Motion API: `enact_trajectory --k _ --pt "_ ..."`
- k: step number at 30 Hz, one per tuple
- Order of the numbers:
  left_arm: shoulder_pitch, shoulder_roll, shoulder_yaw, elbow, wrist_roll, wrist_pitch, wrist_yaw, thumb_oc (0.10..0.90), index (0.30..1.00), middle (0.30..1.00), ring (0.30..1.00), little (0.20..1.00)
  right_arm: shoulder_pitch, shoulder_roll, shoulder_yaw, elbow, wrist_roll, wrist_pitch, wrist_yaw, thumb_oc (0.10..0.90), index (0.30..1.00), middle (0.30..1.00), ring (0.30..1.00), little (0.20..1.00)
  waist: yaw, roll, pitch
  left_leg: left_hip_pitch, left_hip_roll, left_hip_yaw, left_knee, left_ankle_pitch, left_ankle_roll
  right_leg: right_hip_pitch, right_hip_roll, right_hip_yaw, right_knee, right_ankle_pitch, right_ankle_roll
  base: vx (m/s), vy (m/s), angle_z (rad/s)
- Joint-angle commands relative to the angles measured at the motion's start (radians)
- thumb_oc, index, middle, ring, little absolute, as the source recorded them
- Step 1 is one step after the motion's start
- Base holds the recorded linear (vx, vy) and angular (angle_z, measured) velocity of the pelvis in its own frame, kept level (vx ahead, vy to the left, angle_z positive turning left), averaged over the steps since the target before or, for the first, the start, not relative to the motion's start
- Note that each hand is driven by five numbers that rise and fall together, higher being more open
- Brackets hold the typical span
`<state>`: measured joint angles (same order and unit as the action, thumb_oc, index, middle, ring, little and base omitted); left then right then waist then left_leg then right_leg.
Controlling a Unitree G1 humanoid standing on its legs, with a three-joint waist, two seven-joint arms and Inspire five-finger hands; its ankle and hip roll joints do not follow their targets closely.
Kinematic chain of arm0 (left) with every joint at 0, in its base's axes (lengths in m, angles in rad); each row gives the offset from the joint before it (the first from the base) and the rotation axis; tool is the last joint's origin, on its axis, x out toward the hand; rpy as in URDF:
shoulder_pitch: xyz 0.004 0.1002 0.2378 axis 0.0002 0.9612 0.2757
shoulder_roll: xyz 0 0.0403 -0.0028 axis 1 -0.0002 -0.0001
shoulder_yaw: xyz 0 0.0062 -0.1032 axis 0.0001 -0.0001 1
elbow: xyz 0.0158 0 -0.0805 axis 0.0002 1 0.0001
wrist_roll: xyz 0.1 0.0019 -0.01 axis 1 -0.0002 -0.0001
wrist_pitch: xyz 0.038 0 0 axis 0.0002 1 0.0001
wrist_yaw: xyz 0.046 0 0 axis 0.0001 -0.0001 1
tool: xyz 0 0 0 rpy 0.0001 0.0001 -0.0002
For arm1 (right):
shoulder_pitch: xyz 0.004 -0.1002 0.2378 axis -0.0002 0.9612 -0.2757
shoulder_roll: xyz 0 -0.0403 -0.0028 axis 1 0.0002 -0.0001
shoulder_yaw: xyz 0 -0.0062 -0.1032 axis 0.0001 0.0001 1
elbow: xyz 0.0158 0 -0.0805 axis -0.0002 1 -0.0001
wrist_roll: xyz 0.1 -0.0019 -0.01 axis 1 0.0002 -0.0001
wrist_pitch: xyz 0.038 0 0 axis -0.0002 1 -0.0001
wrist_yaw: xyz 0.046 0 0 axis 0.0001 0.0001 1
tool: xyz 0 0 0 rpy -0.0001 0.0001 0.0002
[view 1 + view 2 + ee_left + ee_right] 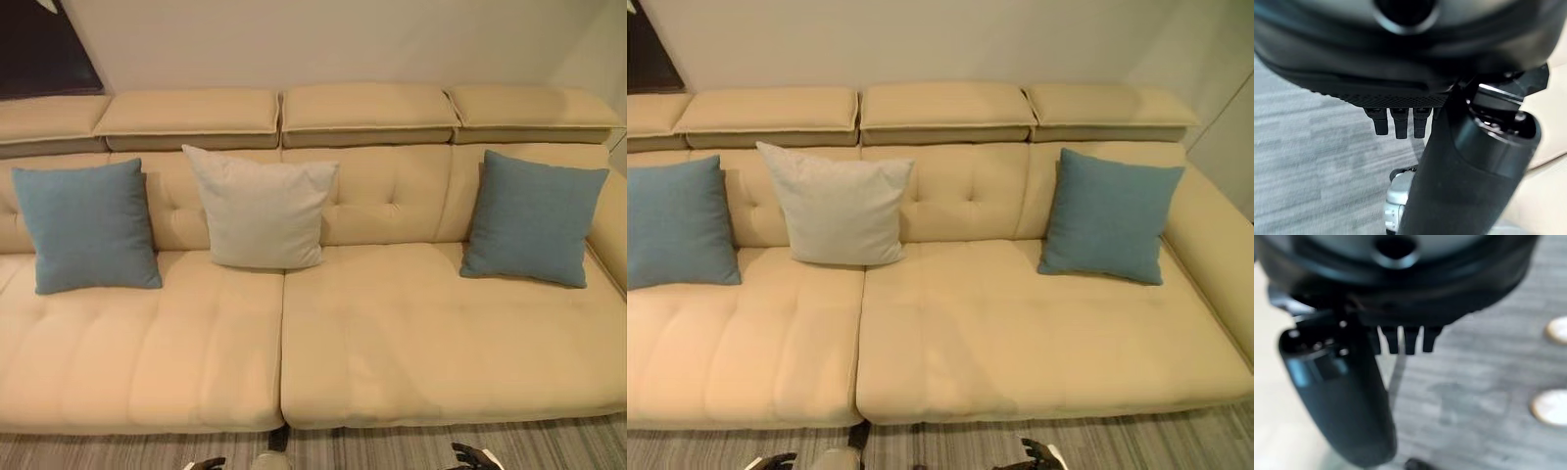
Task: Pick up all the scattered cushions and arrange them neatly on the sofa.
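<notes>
Three cushions [263, 208] already lean upright along the sofa [392, 333] back; your robot hands [473, 456] hang relaxed, holding nothing.

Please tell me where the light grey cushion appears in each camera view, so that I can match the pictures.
Left eye view: light grey cushion left of centre, leaning on the sofa backrest.
Right eye view: same cushion further left.
Left wrist view: not in it.
Right wrist view: not in it.
Shared landmark: the seat seam running down below the cushion's right corner.

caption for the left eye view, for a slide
Two blue cushions and a pale grey cushion propped upright along the beige sofa.
</notes>
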<state>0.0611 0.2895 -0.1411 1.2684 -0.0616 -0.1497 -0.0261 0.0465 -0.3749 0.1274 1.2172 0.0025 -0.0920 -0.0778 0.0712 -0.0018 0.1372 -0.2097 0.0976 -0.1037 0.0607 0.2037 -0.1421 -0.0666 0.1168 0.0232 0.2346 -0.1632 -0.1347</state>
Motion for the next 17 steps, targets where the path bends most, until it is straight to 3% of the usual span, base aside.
enact_trajectory --k 1,3,6,10,17 --pt "-0.040 -0.019 0.055 -0.011 -0.112 -0.014 -0.002 0.800 0.900 0.900 0.900 0.900 0.051 -0.027 -0.028 0.013 0.012 -0.005 -0.025 0.800 0.900 0.900 0.900 0.900 -0.039 -0.053 -0.003 -0.029 -0.096 0.014 0.089 -0.132 0.070 0.124 -0.093 -0.002 -0.208 0.076 0.180 -0.20 -0.011 0.22" --pt "-0.028 -0.027 0.078 0.022 -0.120 -0.010 -0.005 0.800 0.900 0.900 0.900 0.900 0.074 -0.003 -0.037 0.055 0.026 0.003 -0.019 0.800 0.900 0.900 0.900 0.900 -0.055 -0.069 -0.030 0.039 -0.096 0.006 0.158 -0.201 0.072 0.116 -0.113 -0.020 -0.228 0.086 0.178 -0.16 0.004 0.48" --pt "-0.016 -0.049 0.073 0.046 -0.102 0.000 0.004 0.800 0.900 0.900 0.900 0.900 0.087 0.023 -0.030 0.073 0.035 0.013 -0.010 0.800 0.900 0.900 0.900 0.900 -0.076 -0.057 -0.073 0.150 -0.081 -0.009 0.087 -0.236 0.078 0.113 -0.111 -0.032 -0.247 0.099 0.185 -0.01 0.059 0.30" --pt "-0.017 -0.066 0.069 0.065 -0.084 0.006 0.007 0.800 0.900 0.900 0.900 0.900 0.076 0.051 -0.020 0.067 0.041 0.010 -0.012 0.800 0.900 0.900 0.900 0.900 -0.092 -0.042 -0.117 0.220 -0.082 -0.018 -0.071 -0.222 0.078 0.110 -0.111 -0.048 -0.284 0.125 0.197 -0.02 0.089 0.17" --pt "-0.043 -0.072 0.037 0.034 -0.083 0.001 0.021 0.800 0.900 0.900 0.900 0.900 0.035 0.070 0.040 0.028 0.031 0.005 -0.007 0.800 0.900 0.900 0.900 0.900 -0.081 -0.043 -0.127 0.251 -0.100 -0.017 -0.126 -0.215 0.100 0.117 -0.136 -0.051 -0.309 0.158 0.214 -0.06 0.072 0.05"
